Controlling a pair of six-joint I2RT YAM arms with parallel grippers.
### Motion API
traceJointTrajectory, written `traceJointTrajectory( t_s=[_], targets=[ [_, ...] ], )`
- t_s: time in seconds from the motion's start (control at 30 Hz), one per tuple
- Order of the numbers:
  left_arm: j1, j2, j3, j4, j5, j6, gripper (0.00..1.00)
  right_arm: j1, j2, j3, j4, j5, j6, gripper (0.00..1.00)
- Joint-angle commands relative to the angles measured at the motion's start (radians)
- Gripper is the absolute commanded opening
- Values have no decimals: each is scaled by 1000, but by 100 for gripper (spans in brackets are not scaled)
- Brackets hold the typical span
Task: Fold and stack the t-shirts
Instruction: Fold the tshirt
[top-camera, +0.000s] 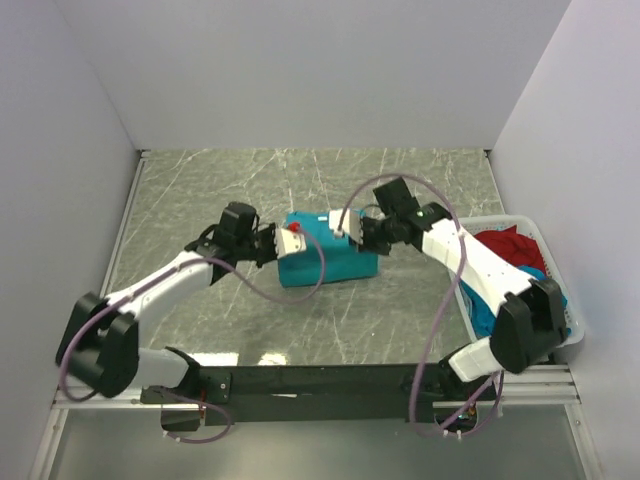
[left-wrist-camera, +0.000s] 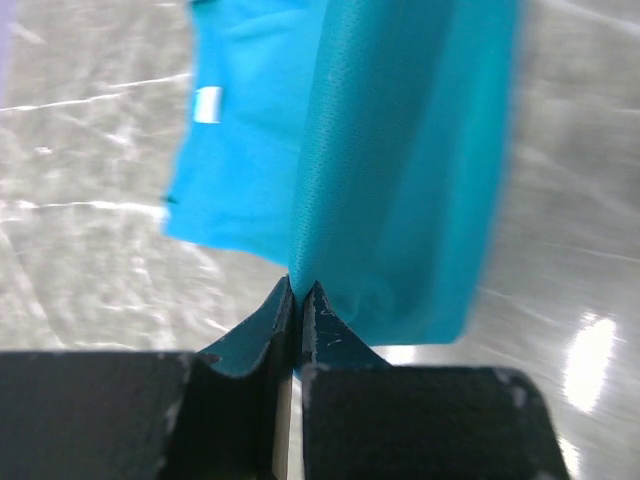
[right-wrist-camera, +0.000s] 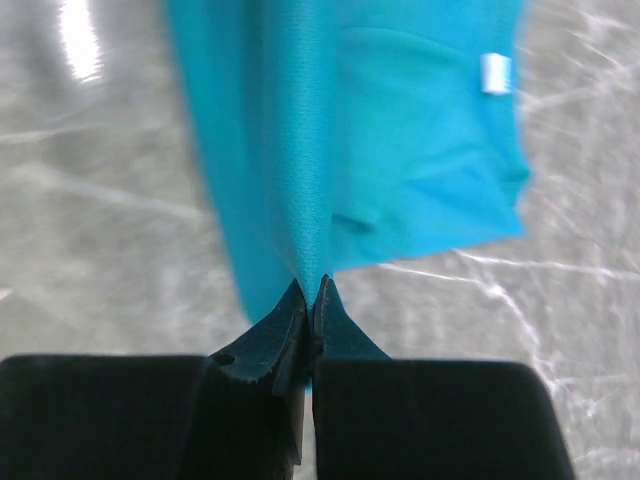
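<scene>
1. I see the teal t-shirt (top-camera: 328, 260) stretched between my two grippers, mid-table, partly folded into a compact block, its lower part resting on the table (top-camera: 300, 180).
2. Left gripper (left-wrist-camera: 299, 290): fingers pressed together, no gap I can see, with a teal edge of the shirt (left-wrist-camera: 400, 180) pinched right at the tips. Fabric rises straight away from the fingertips as a taut fold.
3. To the left of that fold, beyond the left fingers, a flatter layer of the shirt lies with a small white tag (left-wrist-camera: 207, 104) on it.
4. Right gripper (right-wrist-camera: 311, 288): also closed tight, teal shirt (right-wrist-camera: 300, 130) clamped at the tips, cloth running straight out from them in a vertical crease.
5. Right of the right fingers the shirt spreads flatter, with another view of a small white tag (right-wrist-camera: 494, 72) near its far edge.
6. From overhead, the left gripper (top-camera: 268, 243) is at the shirt's left end and the right gripper (top-camera: 352, 228) is at its right upper end; both touch the cloth.
7. A red spot shows at the shirt's left top corner beside the left fingers; can't tell what it is.
8. Well beyond the right arm, a white basket (top-camera: 565, 335) holds a red t-shirt (top-camera: 505, 245) and a blue t-shirt (top-camera: 484, 312), bunched up.
</scene>
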Motion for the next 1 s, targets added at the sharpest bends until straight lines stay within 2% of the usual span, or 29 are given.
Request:
traceJointTrajectory(
  t_s=[0.0,0.13,0.27,0.53,0.7,0.97],
  targets=[
    [61,121,99,130,41,58,1,-37,113,126,61,62,106,0],
    [94,266,223,204,32,36,0,-51,252,278,105,131,209,0],
    [111,393,283,291,-12,-6,0,-72,373,367,164,195,281,0],
    [114,537,366,466,-121,-81,0,-101,544,500,251,338,373,0],
    [114,645,481,414,-153,-78,0,-108,611,551,257,353,384,0],
    [114,726,547,373,-177,-76,0,-108,682,583,292,407,410,0]
  ],
)
